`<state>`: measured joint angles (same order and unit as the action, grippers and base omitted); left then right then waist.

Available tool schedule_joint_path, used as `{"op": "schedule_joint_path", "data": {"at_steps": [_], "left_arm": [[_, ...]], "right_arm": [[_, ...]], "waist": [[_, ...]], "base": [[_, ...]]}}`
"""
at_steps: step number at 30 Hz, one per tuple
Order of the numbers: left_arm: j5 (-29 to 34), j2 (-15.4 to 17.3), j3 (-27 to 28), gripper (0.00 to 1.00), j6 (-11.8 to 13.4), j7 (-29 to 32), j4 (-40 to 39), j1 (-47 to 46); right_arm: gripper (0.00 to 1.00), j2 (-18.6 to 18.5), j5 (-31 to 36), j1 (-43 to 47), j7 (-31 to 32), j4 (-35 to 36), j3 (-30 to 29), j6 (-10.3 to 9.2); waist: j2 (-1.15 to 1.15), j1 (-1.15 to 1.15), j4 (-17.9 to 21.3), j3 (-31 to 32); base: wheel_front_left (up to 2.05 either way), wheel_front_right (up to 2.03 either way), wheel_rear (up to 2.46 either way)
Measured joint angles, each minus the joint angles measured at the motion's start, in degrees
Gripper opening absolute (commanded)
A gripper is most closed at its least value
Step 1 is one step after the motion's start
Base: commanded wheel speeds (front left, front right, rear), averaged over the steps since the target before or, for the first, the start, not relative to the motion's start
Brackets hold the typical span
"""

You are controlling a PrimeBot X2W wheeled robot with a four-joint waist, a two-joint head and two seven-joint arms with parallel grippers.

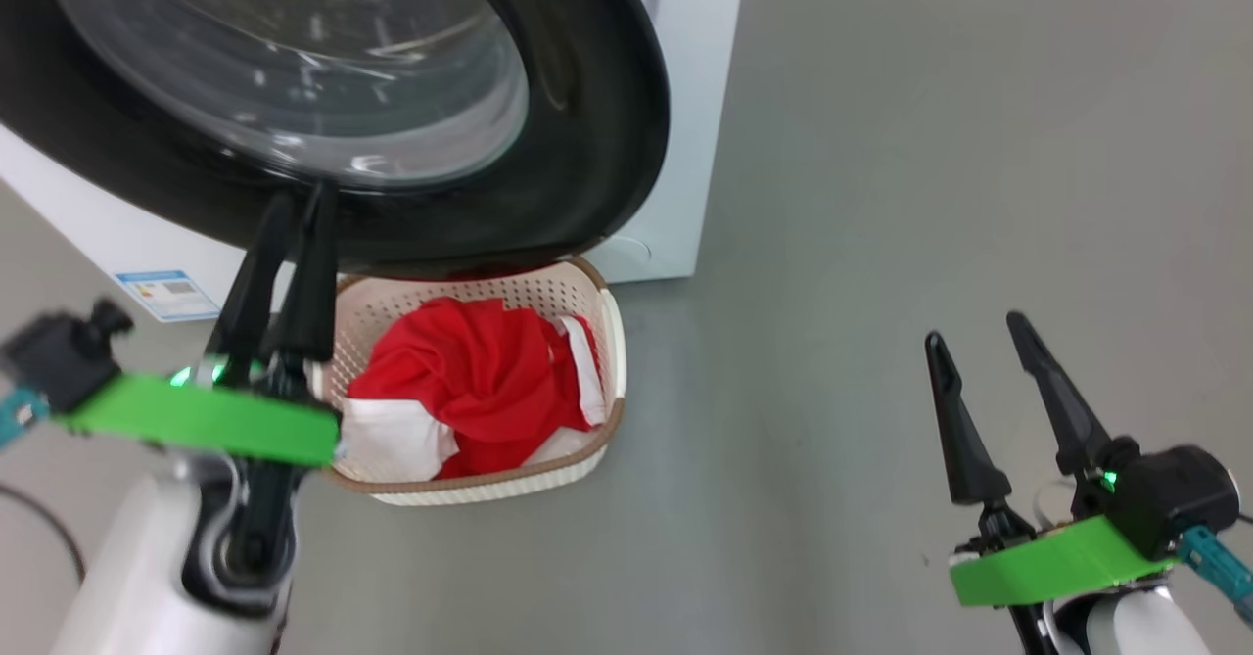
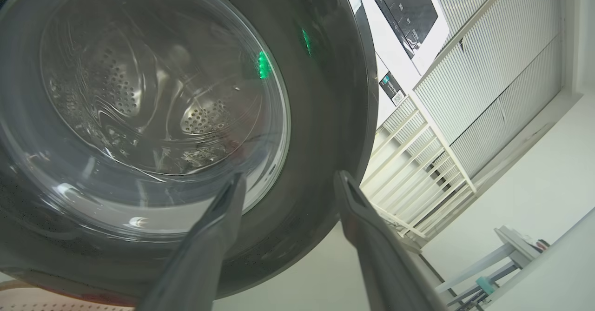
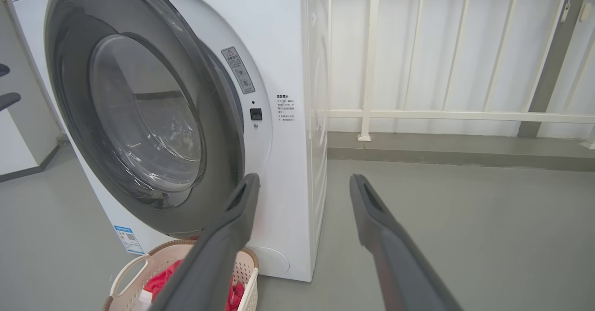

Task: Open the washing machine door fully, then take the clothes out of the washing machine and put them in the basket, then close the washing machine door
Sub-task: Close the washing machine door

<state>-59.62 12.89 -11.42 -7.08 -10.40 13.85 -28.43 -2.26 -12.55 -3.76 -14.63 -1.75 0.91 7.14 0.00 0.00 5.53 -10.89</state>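
We cannot read the blue label (image 1: 164, 294) on the white boxy washing machine (image 1: 690, 116). Its black-rimmed round glass door (image 1: 607, 126) overhangs the cream perforated basket (image 1: 614, 342) holding red fabric clothes (image 1: 470, 381). Our left gripper (image 1: 301, 197) and right gripper (image 1: 977, 334) gape empty.

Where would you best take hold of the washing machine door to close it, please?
Probably the black rim of the washing machine door at its free edge beside the latch socket, coming from the front. It stands ajar there, so the rim can be straddled; the glass centre offers no edge.
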Motion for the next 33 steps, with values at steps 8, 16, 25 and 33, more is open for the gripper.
{"op": "schedule_joint_path", "data": {"at_steps": [8,16,25,33], "left_arm": [[19.05,2.36,-1.47,1.0,4.52,-3.9,-5.8,6.51],[35.42,-1.19,2.65,1.0,6.86,-4.27,-14.58,15.38],[43.56,-5.34,5.08,1.0,4.68,-4.32,-15.26,22.91],[48.64,-7.49,7.13,1.0,3.63,-4.32,-15.05,25.58]], "right_arm": [[1.0,0.02,0.19,1.39,0.0,0.05,-0.38,0.0],[1.0,0.02,0.63,2.76,0.0,0.33,-1.79,0.0],[1.0,0.04,1.57,4.66,0.0,0.53,-1.89,0.0],[1.0,0.05,1.64,5.92,0.0,1.54,-1.88,0.0]], "waist": [[0.0,0.0,-1.89,2.79],[0.0,0.0,-2.8,5.22],[0.0,0.0,-3.73,7.45],[0.0,0.0,-4.52,7.87]], "base": [[0.0,0.0,0.0],[0.0,0.0,0.0],[0.0,0.0,0.0],[0.0,0.0,0.0]]}}
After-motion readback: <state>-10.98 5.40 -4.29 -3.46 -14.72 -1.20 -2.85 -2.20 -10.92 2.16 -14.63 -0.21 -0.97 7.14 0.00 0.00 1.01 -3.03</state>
